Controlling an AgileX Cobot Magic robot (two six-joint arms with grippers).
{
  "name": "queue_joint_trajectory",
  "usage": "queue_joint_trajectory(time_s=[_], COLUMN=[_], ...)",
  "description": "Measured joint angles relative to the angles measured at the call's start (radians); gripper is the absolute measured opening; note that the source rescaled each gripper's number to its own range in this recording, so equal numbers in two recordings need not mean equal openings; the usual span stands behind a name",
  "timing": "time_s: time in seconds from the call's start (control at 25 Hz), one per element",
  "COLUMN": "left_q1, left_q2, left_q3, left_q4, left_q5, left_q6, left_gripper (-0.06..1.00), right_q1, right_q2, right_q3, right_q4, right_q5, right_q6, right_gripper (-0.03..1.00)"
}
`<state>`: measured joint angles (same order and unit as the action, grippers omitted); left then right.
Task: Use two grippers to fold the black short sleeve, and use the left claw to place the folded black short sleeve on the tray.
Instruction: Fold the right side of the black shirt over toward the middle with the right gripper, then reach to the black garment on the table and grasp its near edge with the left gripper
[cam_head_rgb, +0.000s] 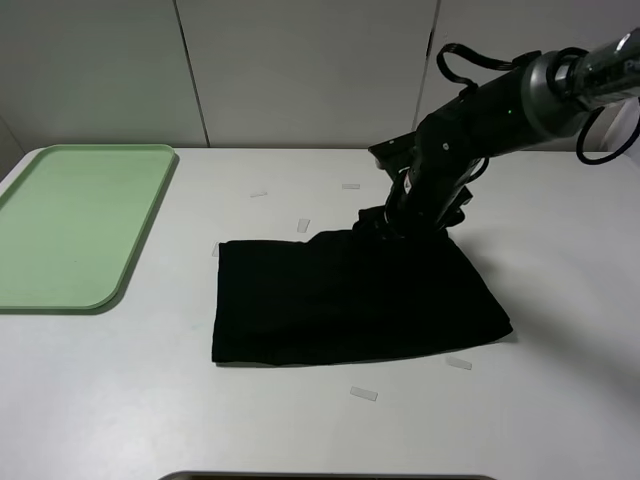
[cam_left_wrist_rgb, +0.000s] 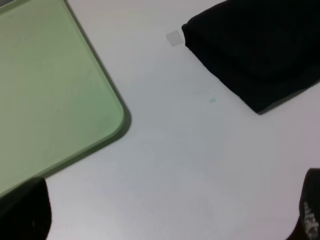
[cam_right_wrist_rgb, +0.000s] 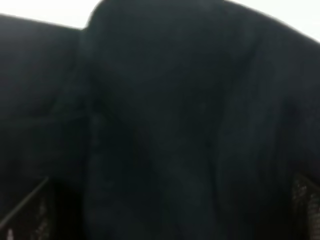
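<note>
The black short sleeve (cam_head_rgb: 350, 300) lies folded into a rough rectangle at the middle of the white table; no lettering shows. My right gripper (cam_head_rgb: 400, 222) is above its far part, where the cloth bunches up. In the right wrist view black cloth (cam_right_wrist_rgb: 160, 120) fills the picture, and the right gripper (cam_right_wrist_rgb: 160, 210) stands open with its fingertips (cam_right_wrist_rgb: 30, 215) far apart over it. The left claw (cam_left_wrist_rgb: 167, 215) is open above bare table, between the tray (cam_left_wrist_rgb: 50, 90) corner and the shirt's near left corner (cam_left_wrist_rgb: 255, 50). It is outside the exterior view. The pale-green tray (cam_head_rgb: 70, 220) sits at the left.
Small clear tape markers (cam_head_rgb: 303, 225) dot the table around the shirt, one near the front (cam_head_rgb: 364, 393) and one by its right corner (cam_head_rgb: 459, 363). One marker (cam_left_wrist_rgb: 174, 38) shows by the shirt's corner in the left wrist view. White wall panels stand behind the table.
</note>
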<state>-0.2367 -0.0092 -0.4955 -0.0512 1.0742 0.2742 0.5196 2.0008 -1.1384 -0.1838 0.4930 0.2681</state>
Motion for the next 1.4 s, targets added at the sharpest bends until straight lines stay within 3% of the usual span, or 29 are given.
queue_joint_trajectory(time_s=[0.32, 0.6, 0.96, 1.4], left_q1=[0.0, 0.0, 0.0, 0.0], left_q2=[0.0, 0.0, 0.0, 0.0], left_q3=[0.0, 0.0, 0.0, 0.0], left_q4=[0.0, 0.0, 0.0, 0.0], left_q5=[0.0, 0.0, 0.0, 0.0], left_q6=[0.0, 0.0, 0.0, 0.001], left_gripper=[1.0, 1.0, 1.0, 1.0], right_q1=[0.018, 0.018, 0.01, 0.01], right_q2=[-0.051, -0.35, -0.816, -1.404], right_q3=[0.0, -0.003, -0.003, -0.004], right_q4=[-0.009, -0.128, -0.134, -0.122], right_q5=[-0.005, 0.064, 0.358, 0.629], right_q6=[0.001, 0.001, -0.042, -0.094], right_gripper=[1.0, 1.0, 1.0, 1.0])
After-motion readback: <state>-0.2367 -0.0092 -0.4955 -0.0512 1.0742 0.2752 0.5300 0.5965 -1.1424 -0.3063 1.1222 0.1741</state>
